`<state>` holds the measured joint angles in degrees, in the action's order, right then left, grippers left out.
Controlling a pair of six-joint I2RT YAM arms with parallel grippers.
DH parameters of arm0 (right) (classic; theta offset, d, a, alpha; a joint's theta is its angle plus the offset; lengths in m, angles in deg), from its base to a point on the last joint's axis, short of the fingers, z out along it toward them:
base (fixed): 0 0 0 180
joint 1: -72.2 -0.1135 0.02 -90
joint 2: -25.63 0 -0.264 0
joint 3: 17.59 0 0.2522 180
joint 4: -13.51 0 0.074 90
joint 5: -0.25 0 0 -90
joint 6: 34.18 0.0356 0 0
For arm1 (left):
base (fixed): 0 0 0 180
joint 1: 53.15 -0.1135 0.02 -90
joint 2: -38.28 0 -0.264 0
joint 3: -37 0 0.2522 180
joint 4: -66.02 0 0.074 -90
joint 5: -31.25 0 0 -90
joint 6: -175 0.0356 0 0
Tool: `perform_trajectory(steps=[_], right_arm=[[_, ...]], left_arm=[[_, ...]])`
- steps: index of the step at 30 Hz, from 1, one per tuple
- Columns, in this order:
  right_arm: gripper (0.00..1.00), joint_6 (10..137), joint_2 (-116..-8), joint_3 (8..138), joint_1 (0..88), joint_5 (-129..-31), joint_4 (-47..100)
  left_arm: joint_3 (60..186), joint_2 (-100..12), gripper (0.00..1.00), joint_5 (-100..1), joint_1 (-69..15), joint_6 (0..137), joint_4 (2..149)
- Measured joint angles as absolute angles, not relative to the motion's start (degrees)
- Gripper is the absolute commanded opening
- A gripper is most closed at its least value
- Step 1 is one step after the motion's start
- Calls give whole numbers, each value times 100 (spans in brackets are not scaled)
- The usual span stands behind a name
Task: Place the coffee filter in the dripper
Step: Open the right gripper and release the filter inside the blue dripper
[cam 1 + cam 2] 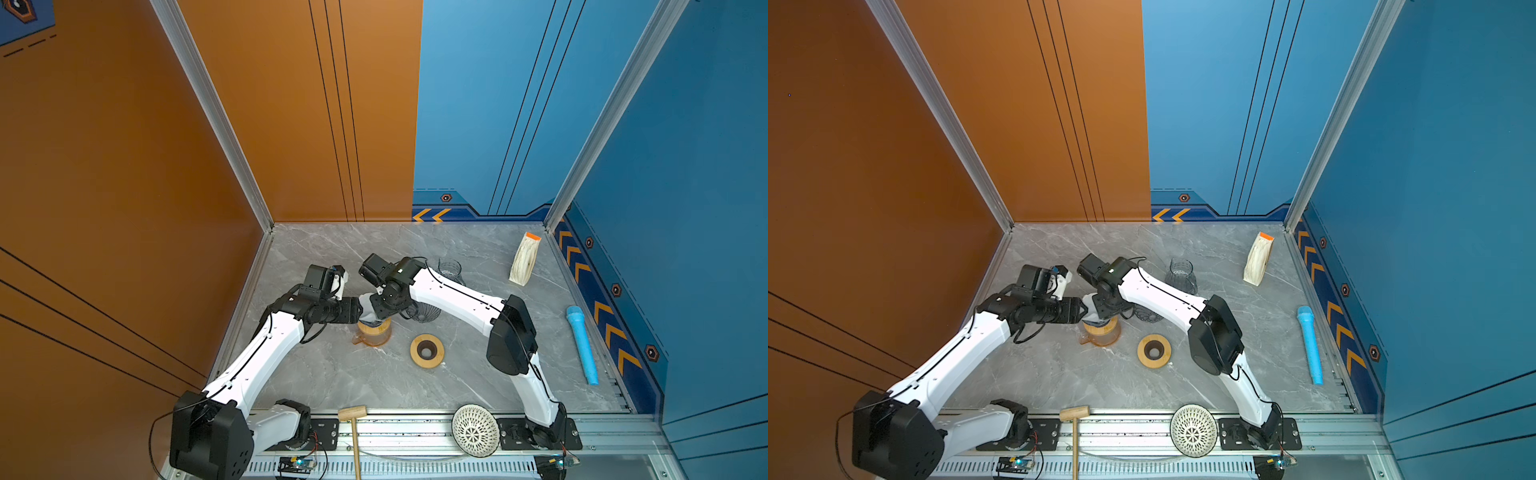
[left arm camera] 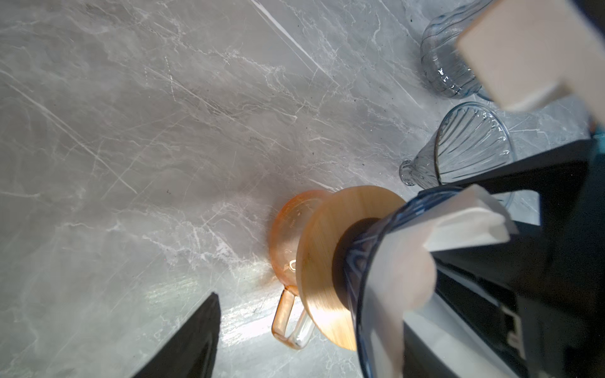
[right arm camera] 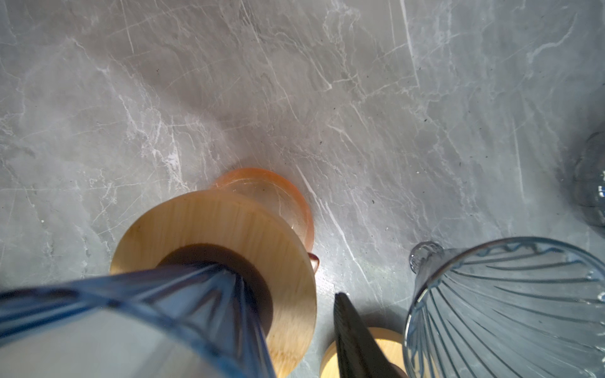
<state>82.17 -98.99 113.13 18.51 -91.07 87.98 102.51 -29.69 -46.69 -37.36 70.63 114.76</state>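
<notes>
Two arms are met at the dripper [image 2: 363, 261] | left gripper [image 1: 360, 309]: jaws spread wide, nothing held | coffee filter [image 2: 399, 278]: seen lying inside dripper | right gripper [image 1: 371, 314]: jaws part-closed, hold not discernible | filter to be pressed evenly against wall before release.

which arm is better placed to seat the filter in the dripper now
Right, likely. The right end effector is directly over the dripper on the jug, where the white filter already sits. The left end effector reaches in from the side, jaws open beside it.
</notes>
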Motion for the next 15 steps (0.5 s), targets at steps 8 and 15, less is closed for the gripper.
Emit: perform_trajectory(steps=[8, 15], right_arm=[[42, 8215, -9903, 11445, 1853, -9089, 8864], [48, 8193, -9899, 11558, 1853, -9081, 8899]], left_arm=[[10253, -2971, 72, -4669, -3736, 7063, 11476], [10268, -2967, 73, -4667, -3736, 7063, 11476]])
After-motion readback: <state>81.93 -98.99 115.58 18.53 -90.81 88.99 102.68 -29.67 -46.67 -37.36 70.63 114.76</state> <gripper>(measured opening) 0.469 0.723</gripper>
